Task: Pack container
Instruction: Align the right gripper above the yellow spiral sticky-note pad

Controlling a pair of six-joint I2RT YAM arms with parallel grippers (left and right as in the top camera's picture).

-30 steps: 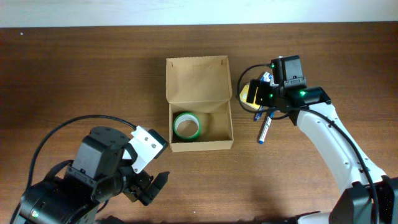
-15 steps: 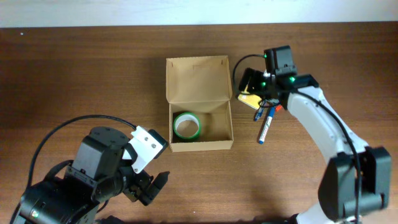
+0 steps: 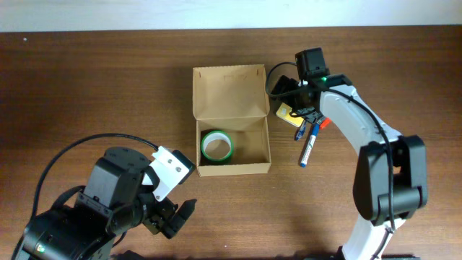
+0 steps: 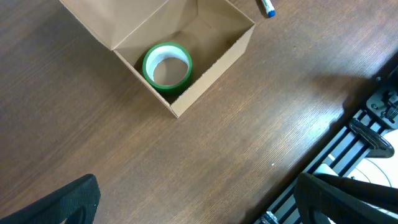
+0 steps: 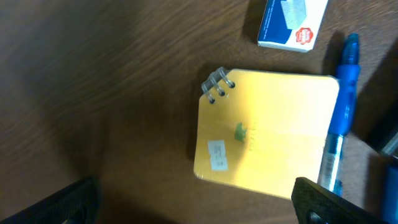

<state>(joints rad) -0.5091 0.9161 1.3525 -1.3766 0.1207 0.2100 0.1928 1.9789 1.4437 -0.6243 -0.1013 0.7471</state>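
Right pincer [image 3: 284, 92] just beside container [image 3: 232, 168]

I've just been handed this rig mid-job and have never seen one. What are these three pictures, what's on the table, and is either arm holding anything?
Two robot arms, each ending in a two-finger gripper, work at a brown wooden table. The wide picture looks down from above; the other two come from cameras on each wrist. The left gripper looks at the open tan cardboard box, with a green tape roll inside. The right gripper hovers over a yellow spiral notepad, a blue pen and a small blue-and-white packet, all lying outside the box. Both grippers are open and empty.
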